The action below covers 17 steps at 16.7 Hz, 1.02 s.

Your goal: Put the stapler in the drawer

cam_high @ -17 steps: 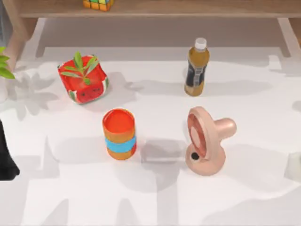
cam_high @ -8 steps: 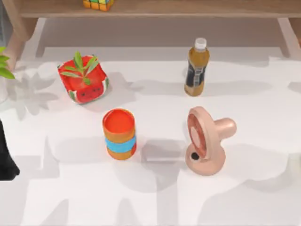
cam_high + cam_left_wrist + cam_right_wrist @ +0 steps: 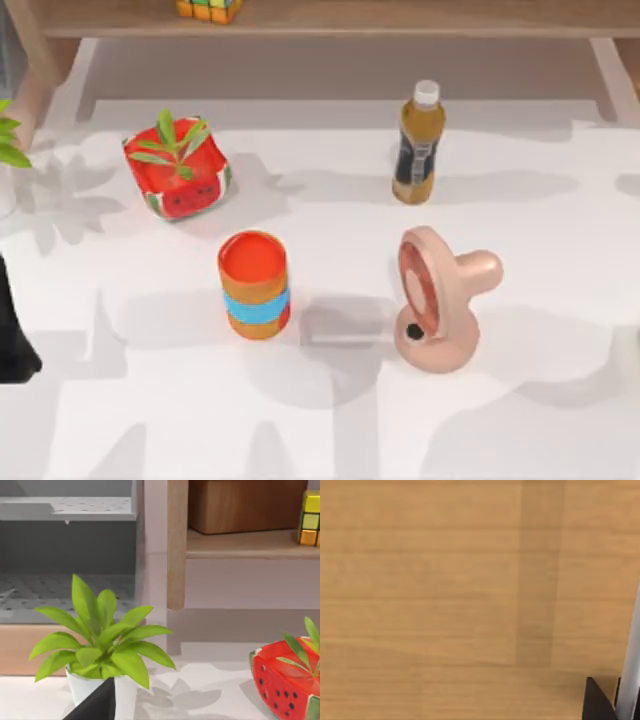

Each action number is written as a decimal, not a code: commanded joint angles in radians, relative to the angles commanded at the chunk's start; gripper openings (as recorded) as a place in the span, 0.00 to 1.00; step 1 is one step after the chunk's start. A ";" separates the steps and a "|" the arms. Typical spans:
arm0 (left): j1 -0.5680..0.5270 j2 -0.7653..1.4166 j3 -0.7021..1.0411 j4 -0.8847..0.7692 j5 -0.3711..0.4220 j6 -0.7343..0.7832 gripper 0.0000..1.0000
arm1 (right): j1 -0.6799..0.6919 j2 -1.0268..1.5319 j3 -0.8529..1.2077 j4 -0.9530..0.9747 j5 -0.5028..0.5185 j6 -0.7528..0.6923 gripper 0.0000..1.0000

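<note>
Right gripper point(image 3: 600, 702) is close to wood point(image 3: 445, 580), maybe my drawer, grip I cannot tell; left arm point(image 3: 15, 340) rests, stapler point(image 3: 345, 338) waits.

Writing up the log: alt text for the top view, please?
A slim white stapler lies on the white table between an orange cup and a pink fan. Behind stand a bottle and a watermelon planter; the left arm sits at the left edge.
</note>
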 joint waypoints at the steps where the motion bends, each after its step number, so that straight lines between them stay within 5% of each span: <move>1: 0.000 0.000 0.000 0.000 0.000 0.000 1.00 | 0.000 0.000 0.000 0.000 0.000 0.000 0.23; 11: 0.000 0.000 0.000 0.000 0.000 0.000 1.00 | 0.000 0.000 0.000 0.000 0.000 0.000 0.98; 17: 0.000 0.000 0.000 0.000 0.000 0.000 1.00 | 0.000 0.000 0.000 0.000 0.000 0.000 1.00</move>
